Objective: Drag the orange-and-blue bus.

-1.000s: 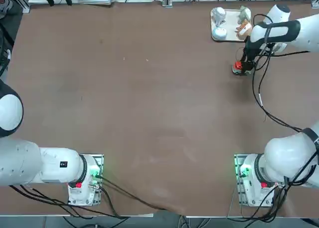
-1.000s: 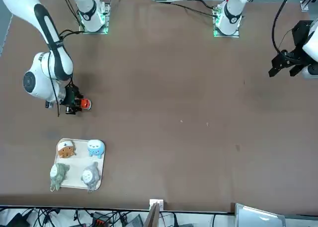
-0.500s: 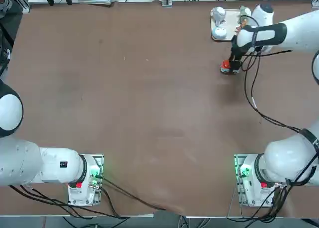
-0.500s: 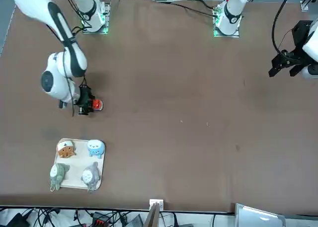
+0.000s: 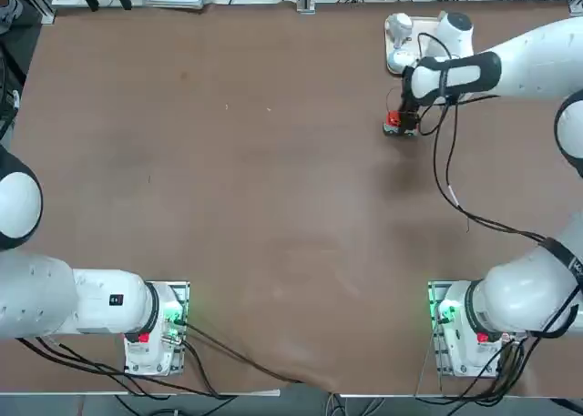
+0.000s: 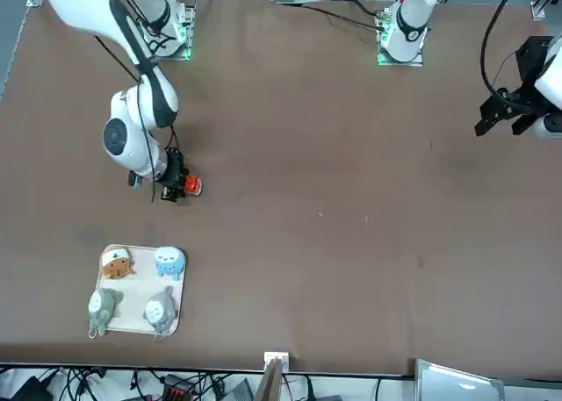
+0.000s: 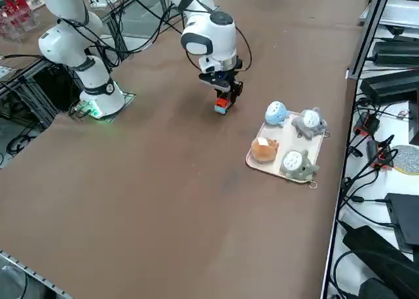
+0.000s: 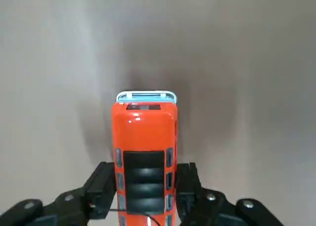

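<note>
The orange-and-blue bus [image 8: 144, 152] is a tiny red-orange toy with dark roof panels and a pale blue end, held just above the brown table. My right gripper [image 8: 144, 184] is shut on the bus, one finger pressed against each long side. From overhead the bus [image 5: 393, 121] shows just below the gripper [image 5: 402, 123], a little short of the white tray. In the front view the bus [image 6: 191, 187] pokes out beside the gripper [image 6: 174, 188]. The right side view shows the bus [image 7: 221, 105] under the gripper [image 7: 224, 95].
A white tray [image 5: 395, 37] with pale figurines and an orange-brown piece sits at the table's far edge behind the gripper, also seen as the tray [image 6: 178, 304] and the tray [image 7: 252, 160]. Black cable [image 5: 451, 175] hangs from the right arm over the table.
My right gripper has carried the bus just above the table toward the robot's left, away from the spot beside the tray, with its grip unchanged.
</note>
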Robot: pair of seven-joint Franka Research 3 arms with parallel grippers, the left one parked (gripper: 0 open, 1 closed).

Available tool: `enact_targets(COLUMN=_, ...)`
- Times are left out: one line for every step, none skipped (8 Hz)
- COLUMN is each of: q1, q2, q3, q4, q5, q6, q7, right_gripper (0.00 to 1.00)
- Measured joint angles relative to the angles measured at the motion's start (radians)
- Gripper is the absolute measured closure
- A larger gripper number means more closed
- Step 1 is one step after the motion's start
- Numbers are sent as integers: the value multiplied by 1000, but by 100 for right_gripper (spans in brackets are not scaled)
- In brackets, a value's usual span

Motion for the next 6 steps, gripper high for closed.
enact_targets(q1=24, q2=7, q3=0, q4=0, q5=0, q6=15, q7=19, right_gripper=35)
enact_targets(q1=44, q2=12, q3=0, q4=0, q5=0, q6=34, q7=30, right_gripper=35)
enact_targets(q1=60, q2=14, q3=0, q4=0, q5=0, q6=45, q7=35, right_gripper=35)
enact_targets(q1=73, q2=16, q3=0, q4=0, q5=0, q6=52, q7=48, right_gripper=35)
enact_targets(q1=83, q2=16, q3=-1, q4=0, q5=0, q6=55, q7=62, right_gripper=35)
enact_targets(q1=97, q2=17, q3=-1, q4=0, q5=0, q6=58, q7=77, right_gripper=35)
